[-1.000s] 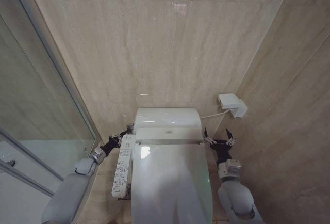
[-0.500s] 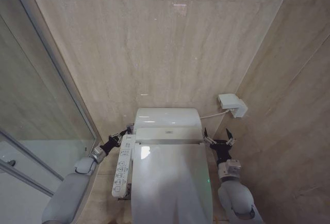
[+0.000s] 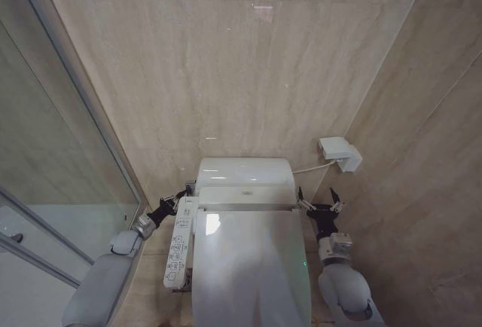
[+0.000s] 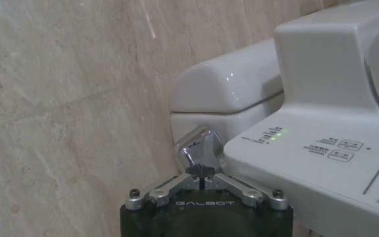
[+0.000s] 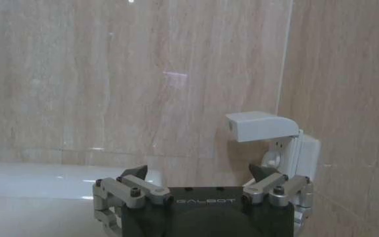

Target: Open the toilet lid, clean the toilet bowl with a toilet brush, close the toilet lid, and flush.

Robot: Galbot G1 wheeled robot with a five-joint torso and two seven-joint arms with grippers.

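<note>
White toilet lid [image 3: 252,267] down — left hand [image 4: 203,174] pinched together at chrome lever [image 4: 196,145], right hand [image 3: 318,205] spread apart.

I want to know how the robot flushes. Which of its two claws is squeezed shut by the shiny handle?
The left gripper. Its jaws are shut right at the chrome flush lever on the side of the toilet tank. The right gripper has its jaws spread open.

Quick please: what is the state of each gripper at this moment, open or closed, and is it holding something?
Left gripper: closed at the chrome flush lever beside the toilet tank, holding nothing.
Right gripper: jaws open, empty, beside the toilet lid.
</note>
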